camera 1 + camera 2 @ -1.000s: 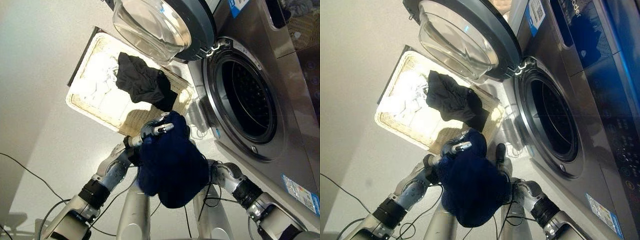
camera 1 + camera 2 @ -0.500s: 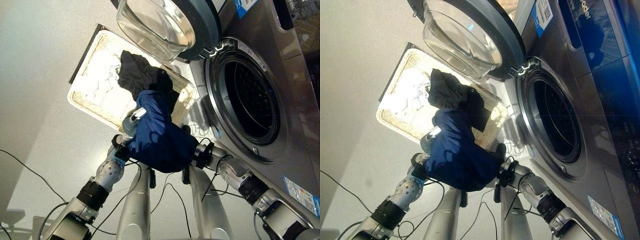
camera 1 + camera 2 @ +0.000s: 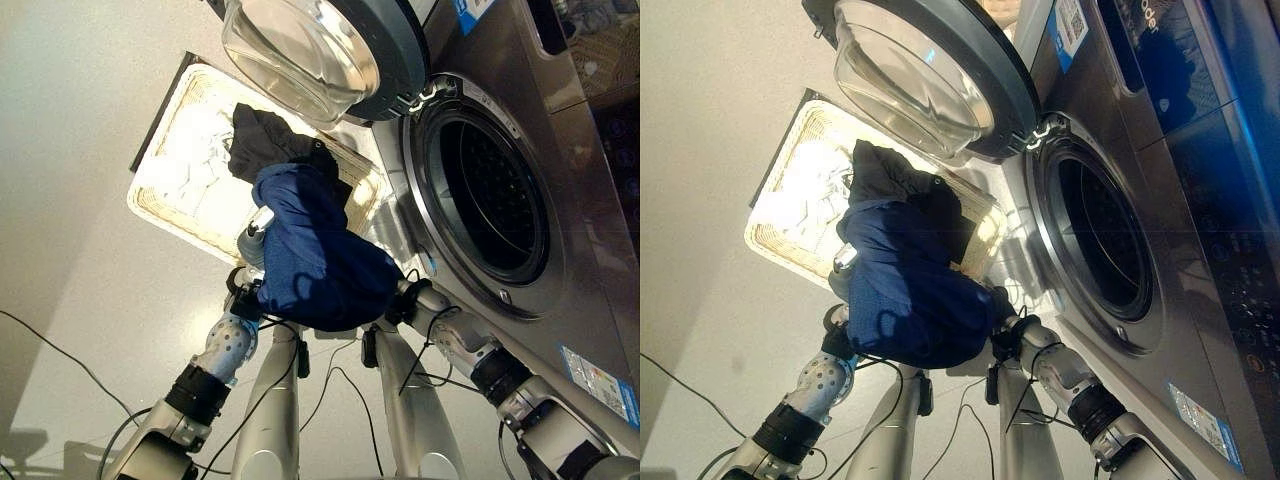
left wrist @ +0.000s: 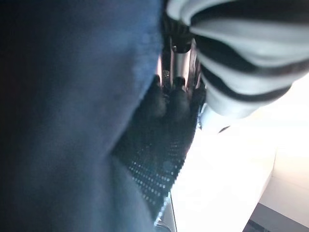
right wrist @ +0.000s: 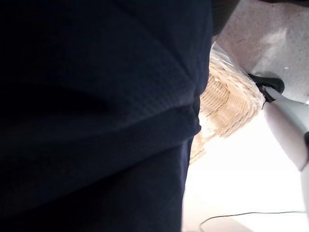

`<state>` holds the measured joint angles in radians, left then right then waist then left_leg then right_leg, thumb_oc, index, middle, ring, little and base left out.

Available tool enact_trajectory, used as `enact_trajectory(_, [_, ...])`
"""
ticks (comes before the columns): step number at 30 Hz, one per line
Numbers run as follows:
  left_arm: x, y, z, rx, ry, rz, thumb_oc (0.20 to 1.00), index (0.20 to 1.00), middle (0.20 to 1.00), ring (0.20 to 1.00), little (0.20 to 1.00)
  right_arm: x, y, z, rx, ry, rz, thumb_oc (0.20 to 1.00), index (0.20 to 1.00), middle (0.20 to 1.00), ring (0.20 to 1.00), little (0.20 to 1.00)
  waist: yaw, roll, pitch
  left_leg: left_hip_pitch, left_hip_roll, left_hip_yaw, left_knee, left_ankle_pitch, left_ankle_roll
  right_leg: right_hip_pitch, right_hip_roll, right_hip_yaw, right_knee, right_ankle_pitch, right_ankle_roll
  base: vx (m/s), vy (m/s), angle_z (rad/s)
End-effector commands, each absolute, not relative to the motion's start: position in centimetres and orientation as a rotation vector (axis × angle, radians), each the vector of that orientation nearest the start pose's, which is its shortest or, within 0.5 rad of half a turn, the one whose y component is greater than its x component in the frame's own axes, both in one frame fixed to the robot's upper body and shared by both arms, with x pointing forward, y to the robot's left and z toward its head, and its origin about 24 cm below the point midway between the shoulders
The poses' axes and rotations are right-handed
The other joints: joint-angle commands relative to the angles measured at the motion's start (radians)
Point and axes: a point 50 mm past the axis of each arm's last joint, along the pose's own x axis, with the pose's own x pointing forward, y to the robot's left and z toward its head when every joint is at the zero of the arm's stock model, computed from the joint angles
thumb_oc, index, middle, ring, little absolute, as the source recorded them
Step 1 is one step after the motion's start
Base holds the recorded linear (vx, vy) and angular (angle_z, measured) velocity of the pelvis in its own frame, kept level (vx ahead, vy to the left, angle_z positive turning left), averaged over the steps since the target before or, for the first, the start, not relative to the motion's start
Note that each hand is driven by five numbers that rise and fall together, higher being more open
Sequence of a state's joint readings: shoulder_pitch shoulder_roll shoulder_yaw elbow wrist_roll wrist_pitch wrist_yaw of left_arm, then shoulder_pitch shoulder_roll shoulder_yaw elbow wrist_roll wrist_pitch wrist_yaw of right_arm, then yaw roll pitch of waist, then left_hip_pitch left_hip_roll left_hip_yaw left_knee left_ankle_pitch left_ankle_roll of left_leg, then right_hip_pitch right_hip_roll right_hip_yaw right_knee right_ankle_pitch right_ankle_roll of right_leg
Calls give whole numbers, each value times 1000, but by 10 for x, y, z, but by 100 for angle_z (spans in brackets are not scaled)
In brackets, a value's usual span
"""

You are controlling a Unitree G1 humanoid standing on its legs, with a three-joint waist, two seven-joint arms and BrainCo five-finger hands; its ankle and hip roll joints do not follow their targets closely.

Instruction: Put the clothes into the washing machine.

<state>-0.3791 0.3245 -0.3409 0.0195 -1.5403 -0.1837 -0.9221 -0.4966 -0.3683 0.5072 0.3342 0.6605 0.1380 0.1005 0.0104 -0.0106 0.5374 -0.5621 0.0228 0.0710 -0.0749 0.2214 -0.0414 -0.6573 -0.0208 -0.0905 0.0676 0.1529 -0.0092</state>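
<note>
You see a blue garment bunched between both arms, held above the near edge of the wicker basket and left of the washing machine, whose door stands open. A black garment lies in the basket. The left hand is closed on the blue garment; the right hand is largely buried in cloth; you cannot tell its grip.

The garment held up is dark navy blue. A black garment and white cloth lie in the pale woven basket. The washing machine is grey-brown.
</note>
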Motion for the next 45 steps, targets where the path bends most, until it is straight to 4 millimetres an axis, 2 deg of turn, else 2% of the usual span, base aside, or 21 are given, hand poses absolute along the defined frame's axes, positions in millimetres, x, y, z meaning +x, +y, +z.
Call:
enact_trajectory(1, [262, 109, 178, -1009, -751, -1249, 200, 200, 200, 200, 200, 313, -84, 64, 214, 209, 649, 1000, 1000, 1000, 1000, 1000, -14, -4, -17, -18, -85, 6, 46, -47, 11, 42, -36, -21, -93, 85, 80, 0, 0, 0])
enact_trajectory(2, [264, 105, 175, -971, -707, -1222, 200, 200, 200, 200, 200, 308, -73, 66, 299, 221, 754, 1000, 1000, 1000, 1000, 1000, -12, -2, -17, -19, -86, 3, 49, -47, 11, 42, -38, -21, -93, 85, 80, 0, 0, 0])
enact_trajectory(6, [266, 101, 169, -926, -658, -1171, 200, 200, 200, 200, 200, 300, -57, 75, 436, 225, 867, 1000, 1000, 1000, 1000, 1000, -10, 0, -17, -24, -86, 0, 51, -44, 12, 38, -37, -22, -90, 85, 81, 0, 0, 0])
enact_trajectory(9, [269, 102, 165, -901, -641, -1108, 200, 200, 200, 200, 200, 289, -44, 83, 788, 265, 938, 1000, 1000, 1000, 1000, 1000, -14, -1, -17, -22, -83, 5, 49, -45, 12, 38, -34, -20, -89, 83, 81, 0, 0, 0])
enact_trajectory(10, [270, 103, 164, -879, -637, -1072, 200, 200, 200, 200, 200, 284, -39, 86, 955, 281, 979, 1000, 1000, 1000, 1000, 1000, -16, -2, -17, -21, -83, 9, 49, -46, 12, 39, -33, -20, -88, 81, 82, 0, 0, 0])
enact_trajectory(12, [273, 104, 161, -815, -633, -1001, 200, 200, 200, 200, 200, 277, -31, 89, 1131, 304, 1027, 1000, 1000, 1000, 1000, 1000, -20, -1, -17, -21, -83, 15, 47, -47, 14, 38, -31, -18, -89, 82, 83, 0, 0, 0])
enact_trajectory(14, [274, 104, 161, -741, -619, -921, 200, 200, 200, 200, 200, 268, -24, 93, 1208, 315, 1097, 1000, 1000, 1000, 1000, 1000, -25, 1, -17, -24, -83, 18, 46, -46, 15, 33, -28, -15, -89, 84, 85, 0, 0, 0])
enact_trajectory(19, [277, 106, 157, -628, -578, -810, 200, 200, 200, 200, 200, 254, -18, 99, 1281, 347, 1213, 1000, 1000, 1000, 1000, 1000, -29, 2, -17, -33, -83, 20, 47, -42, 17, 25, -27, -16, -89, 86, 85, 0, 0, 0])
enact_trajectory(20, [281, 108, 154, -513, -546, -706, 200, 200, 200, 200, 200, 244, -13, 106, 1294, 357, 1312, 1000, 1000, 1000, 1000, 1000, -31, 0, -17, -43, -82, 22, 50, -38, 18, 18, -25, -18, -85, 87, 86, 0, 0, 0])
enact_trajectory(26, [289, 109, 147, -344, -493, -621, 200, 200, 200, 200, 200, 230, -11, 119, 1324, 372, 1479, 1000, 1000, 1000, 1000, 1000, -36, -11, -17, -56, -76, 35, 56, -34, 13, 12, -25, -28, -86, 88, 91, 7, 3, -1])
enact_trajectory(33, [297, 109, 140, -165, -452, -563, 200, 200, 200, 200, 200, 228, -8, 124, 1308, 333, 1511, 1000, 1000, 1000, 1000, 1000, -38, -21, -17, -63, -71, 50, 61, -36, 9, 4, -32, -46, -87, 92, 100, 25, 11, -7])
enact_trajectory(39, [293, 103, 138, -104, -434, -680, 200, 200, 200, 200, 200, 231, -11, 122, 1287, 311, 1471, 1000, 1000, 1000, 1000, 1000, -39, -22, -17, -73, -72, 52, 66, -36, 9, -4, -33, -43, -92, 98, 102, 11, 4, -5])
enact_trajectory(41, [278, 87, 141, -94, -447, -937, 200, 200, 200, 200, 200, 236, -15, 117, 1284, 287, 1403, 1000, 1000, 1000, 1000, 1000, -45, -14, -17, -79, -77, 48, 68, -37, 11, -12, -27, -16, -95, 103, 101, 38, 15, -1])
enact_trajectory(45, [262, 75, 143, -113, -461, -1148, 200, 200, 200, 200, 200, 241, -20, 114, 1330, 248, 1332, 1000, 1000, 1000, 1000, 1000, -49, -6, -17, -78, -79, 47, 61, -35, 13, -14, -26, -4, -97, 105, 100, 0, 0, 0])
